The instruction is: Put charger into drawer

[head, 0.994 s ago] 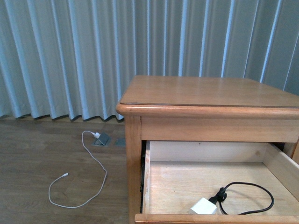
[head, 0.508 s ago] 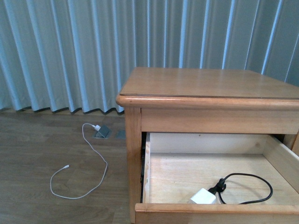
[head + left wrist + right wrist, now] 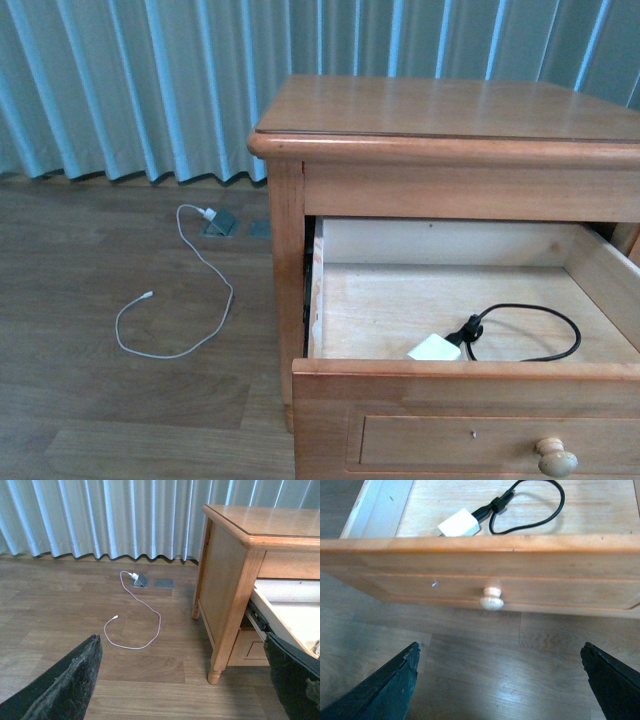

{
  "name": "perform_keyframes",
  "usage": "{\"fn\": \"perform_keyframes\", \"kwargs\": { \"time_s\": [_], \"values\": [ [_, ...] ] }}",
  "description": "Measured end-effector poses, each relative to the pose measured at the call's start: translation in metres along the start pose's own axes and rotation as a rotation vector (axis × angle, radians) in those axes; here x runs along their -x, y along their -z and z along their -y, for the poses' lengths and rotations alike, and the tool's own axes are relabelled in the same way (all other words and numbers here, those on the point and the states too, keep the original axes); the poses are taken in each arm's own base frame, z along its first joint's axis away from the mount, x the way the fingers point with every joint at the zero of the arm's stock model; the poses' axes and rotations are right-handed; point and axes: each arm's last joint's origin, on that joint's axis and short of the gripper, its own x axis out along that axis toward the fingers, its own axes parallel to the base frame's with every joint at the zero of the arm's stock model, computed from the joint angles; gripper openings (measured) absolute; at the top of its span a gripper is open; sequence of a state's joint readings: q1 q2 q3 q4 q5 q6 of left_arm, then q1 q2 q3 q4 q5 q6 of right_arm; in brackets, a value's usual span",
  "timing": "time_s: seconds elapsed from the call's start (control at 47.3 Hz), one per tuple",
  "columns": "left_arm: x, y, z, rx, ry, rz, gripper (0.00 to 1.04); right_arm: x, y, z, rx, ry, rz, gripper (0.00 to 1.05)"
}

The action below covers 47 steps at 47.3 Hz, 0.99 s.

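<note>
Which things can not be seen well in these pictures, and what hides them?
1. Front view: the charger is partly hidden behind the drawer front; neither gripper shows.
2. Left wrist view: charger unseen; the drawer's inside is cut off by the picture edge and a finger of the left gripper.
3. Right wrist view: the drawer's back is cut off by the edge.
4. The white cable: plugs too small to identify.

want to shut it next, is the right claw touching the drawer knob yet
Apart. The right wrist view shows the right claw open and short of the drawer knob, with bare floor plainly visible between them.
</note>
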<state>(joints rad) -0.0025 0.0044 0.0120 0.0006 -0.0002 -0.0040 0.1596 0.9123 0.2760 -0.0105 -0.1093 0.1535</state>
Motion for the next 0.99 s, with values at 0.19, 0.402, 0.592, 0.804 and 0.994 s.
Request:
{"fn": "perform_keyframes", "kwargs": {
  "time_s": [0.19, 0.402, 0.592, 0.804, 0.994],
  "values": [
    [0.0, 0.0, 0.0, 0.0, 0.0, 0.0, 0.99, -0.048, -0.017, 0.005, 0.006, 0.036, -0.029, 0.96],
    [0.0, 0.0, 0.0, 0.0, 0.0, 0.0, 0.99, -0.099, -0.024, 0.01, 0.017, 0.099, -0.033, 0.96],
    [0.0, 0.0, 0.0, 0.0, 0.0, 0.0, 0.99, -0.134, -0.043, 0.006, 0.041, 0.102, 0.059, 0.96],
    [0.0, 0.0, 0.0, 0.0, 0.0, 0.0, 0.99, -0.181, -0.066, 0.003, 0.073, 0.117, 0.154, 0.96],
    [0.0, 0.0, 0.0, 0.0, 0.0, 0.0, 0.99, -0.214, -0.084, 0.003, 0.053, 0.107, 0.219, 0.96]
  ]
}}
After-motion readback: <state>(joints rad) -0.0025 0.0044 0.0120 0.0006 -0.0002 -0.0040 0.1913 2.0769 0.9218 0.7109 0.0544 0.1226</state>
